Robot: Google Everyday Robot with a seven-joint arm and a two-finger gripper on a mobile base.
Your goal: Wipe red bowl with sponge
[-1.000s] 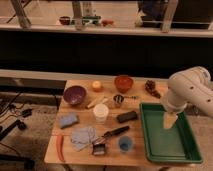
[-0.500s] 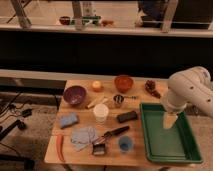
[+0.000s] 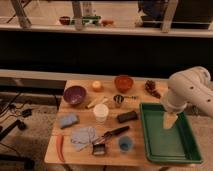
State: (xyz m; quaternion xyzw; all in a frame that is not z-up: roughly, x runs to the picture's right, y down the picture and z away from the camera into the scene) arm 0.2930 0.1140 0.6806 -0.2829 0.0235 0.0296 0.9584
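Pickup of the sponge [image 3: 68, 120] looks to be the step in hand: the small light-blue block lies untouched near the left edge of the table [image 3: 140, 101], just below the purple bowl [image 3: 75, 94] and beside the grey cloth [image 3: 82, 136]. The red bowl [image 3: 123, 82] sits at the back middle (well apart from the sponge). Far to the right, the arm bends down over the green tray [image 3: 176, 146], its gripper [image 3: 170, 120] spread wide and empty, so the next move calls for a long reach leftward across the table.
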